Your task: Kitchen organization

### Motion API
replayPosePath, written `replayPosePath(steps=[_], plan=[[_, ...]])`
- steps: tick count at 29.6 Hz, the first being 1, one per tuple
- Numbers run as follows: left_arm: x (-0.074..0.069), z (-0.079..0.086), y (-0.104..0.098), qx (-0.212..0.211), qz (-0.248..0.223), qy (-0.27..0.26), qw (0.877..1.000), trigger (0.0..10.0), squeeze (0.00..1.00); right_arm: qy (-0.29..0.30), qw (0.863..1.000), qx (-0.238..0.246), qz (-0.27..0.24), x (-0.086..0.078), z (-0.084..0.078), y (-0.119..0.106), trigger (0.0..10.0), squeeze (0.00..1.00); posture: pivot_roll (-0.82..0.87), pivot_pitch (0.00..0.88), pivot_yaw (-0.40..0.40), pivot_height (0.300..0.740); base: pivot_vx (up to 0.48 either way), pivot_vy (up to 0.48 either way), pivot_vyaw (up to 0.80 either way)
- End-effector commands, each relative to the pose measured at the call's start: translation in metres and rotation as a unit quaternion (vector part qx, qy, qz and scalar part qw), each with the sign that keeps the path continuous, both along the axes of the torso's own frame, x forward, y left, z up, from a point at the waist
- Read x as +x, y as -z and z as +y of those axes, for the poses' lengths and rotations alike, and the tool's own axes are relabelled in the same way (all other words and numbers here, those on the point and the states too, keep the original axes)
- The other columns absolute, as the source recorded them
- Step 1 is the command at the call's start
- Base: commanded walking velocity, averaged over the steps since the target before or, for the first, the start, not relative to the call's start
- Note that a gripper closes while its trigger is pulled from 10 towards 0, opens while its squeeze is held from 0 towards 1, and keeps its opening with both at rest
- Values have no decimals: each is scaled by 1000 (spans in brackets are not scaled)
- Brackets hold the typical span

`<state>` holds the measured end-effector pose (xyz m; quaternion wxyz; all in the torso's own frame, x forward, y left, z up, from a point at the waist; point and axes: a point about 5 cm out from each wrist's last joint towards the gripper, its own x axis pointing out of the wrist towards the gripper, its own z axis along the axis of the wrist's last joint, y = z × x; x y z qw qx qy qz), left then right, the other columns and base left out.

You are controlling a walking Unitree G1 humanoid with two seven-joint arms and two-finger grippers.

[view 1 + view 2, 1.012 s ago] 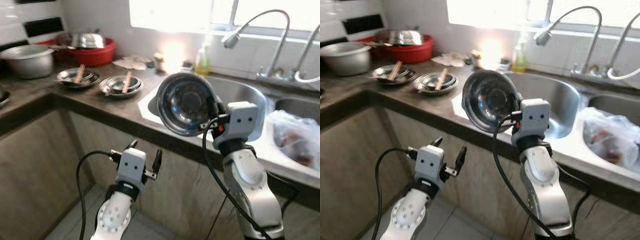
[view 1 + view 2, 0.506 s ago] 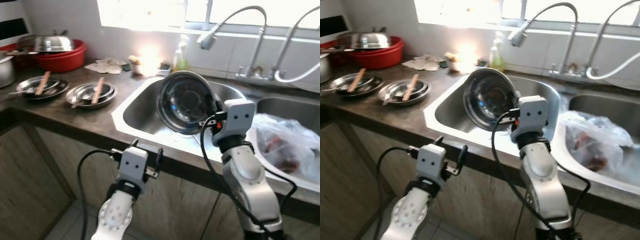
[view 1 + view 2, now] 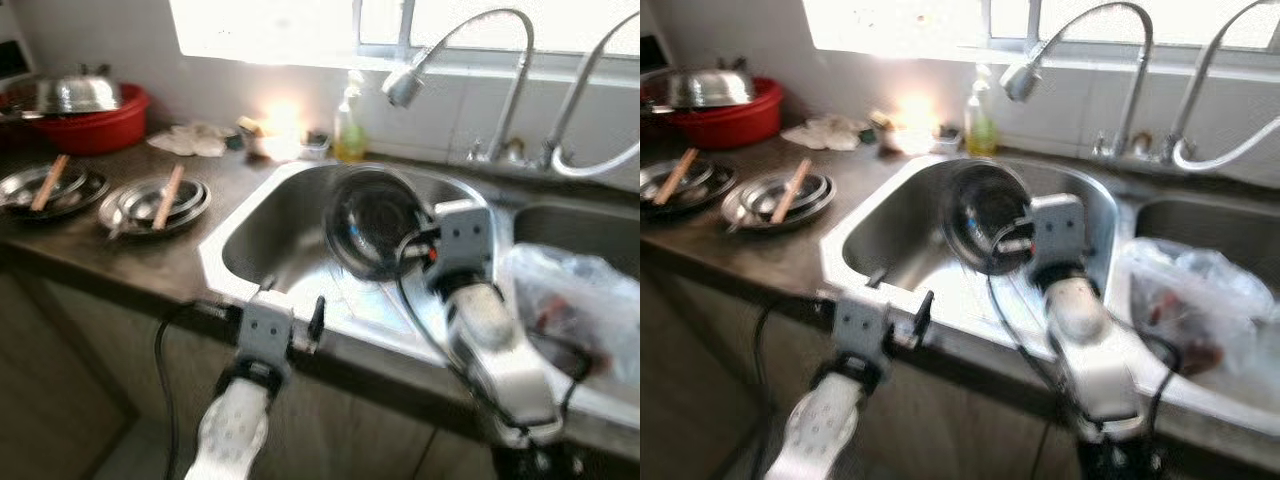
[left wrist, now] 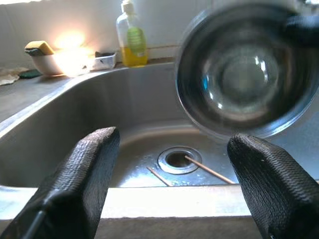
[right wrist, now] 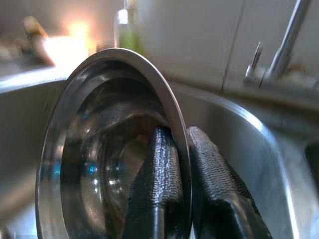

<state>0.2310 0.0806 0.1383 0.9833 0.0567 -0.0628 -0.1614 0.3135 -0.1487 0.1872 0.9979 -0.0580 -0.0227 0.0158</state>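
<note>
Nearest the robot, the left pincer (image 3: pixel 290 322) hovers at the front edge of the counter (image 3: pixel 120 255), its two black fingers (image 4: pixel 82 174) spread wide apart with nothing between them. Just beyond it lies the steel sink (image 3: pixel 262 228), where two thin sticks (image 4: pixel 207 169) rest beside the drain (image 4: pixel 178 159). The right pincer (image 5: pixel 182 169) is held above this sink, its fingers pressed together on the rim of a steel bowl (image 3: pixel 372 222), one finger inside and one outside; the bowl is tilted on edge with its hollow facing the robot. To the right, a crumpled plastic bag (image 3: pixel 578 305) sits in what looks like a second basin, though blur makes its contents hard to read. On the counter to the left, two steel plates (image 3: pixel 155 203) each carry a wooden stick. Farther back stand a yellow soap bottle (image 3: pixel 349 128), a red basin (image 3: pixel 88 128) holding a steel lid, and two curved faucets (image 3: pixel 470 60) under the window.
</note>
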Motion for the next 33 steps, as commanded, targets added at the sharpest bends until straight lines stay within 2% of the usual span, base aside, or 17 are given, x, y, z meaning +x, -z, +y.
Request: replayPosePath(steps=[1, 4, 5, 9, 10, 13, 15, 17, 22, 31, 32, 33], plan=[[-1, 4, 1, 2, 6, -7, 1000, 10000, 0, -10, 1000, 8, 3, 5, 4, -4, 10000, 0, 36, 34, -31, 740, 0, 0, 0], [-3, 4, 1, 1, 7, -6, 1000, 10000, 0, -3, 1000, 17, 15, 11, 0, -5, 10000, 0, 37, 45, -35, 740, 0, 0, 0], [-4, 3, 1, 0, 7, -4, 1000, 10000, 0, 13, 999, 24, 30, 20, -5, -5, 10000, 0, 39, 52, -39, 740, 0, 0, 0], [-7, 2, 0, -1, 9, -2, 1000, 10000, 0, 29, 997, 39, 55, 31, -13, -6, 10000, 0, 42, 59, -44, 740, 0, 0, 0], [-10, 2, 0, -2, 12, -1, 1000, 10000, 0, 38, 992, 41, 113, 45, -20, 2, 10000, 0, 48, 83, -53, 740, 0, 0, 0], [-13, 1, -1, -4, 13, 0, 1000, 10000, 0, 43, 989, 30, 141, 51, -25, 7, 10000, 0, 52, 90, -58, 740, 0, 0, 0], [-13, 1, -1, -4, 13, 0, 1000, 10000, 0, 43, 989, 30, 141, 51, -25, 7, 10000, 0, 52, 90, -58, 740, 0, 0, 0], [-18, 1, -1, -5, 18, 3, 1000, 10000, 0, 49, 982, 6, 182, 56, -31, 19, 10000, 0, 69, 109, -61, 740, 0, 0, 0], [-29, 1, -1, -8, 33, 7, 999, 10000, 0, 33, 963, 1, 266, 57, -33, 43, 10000, 0, 78, 131, -66, 740, 0, 0, 0], [-34, 0, -2, -6, 44, 14, 999, 10000, 0, 17, 958, 17, 287, 57, -34, 50, 10000, 0, 76, 158, -62, 740, 0, 0, 0], [-34, 0, -2, -6, 44, 14, 999, 10000, 0, 16, 957, 15, 289, 56, -34, 51, 10000, 94, 76, 158, -63, 740, 0, 0, 0], [-34, 1, -2, -6, 46, 14, 999, 10000, 0, 14, 956, 19, 291, 56, -34, 52, 10000, 349, 74, 161, -58, 740, 0, 0, 0]])
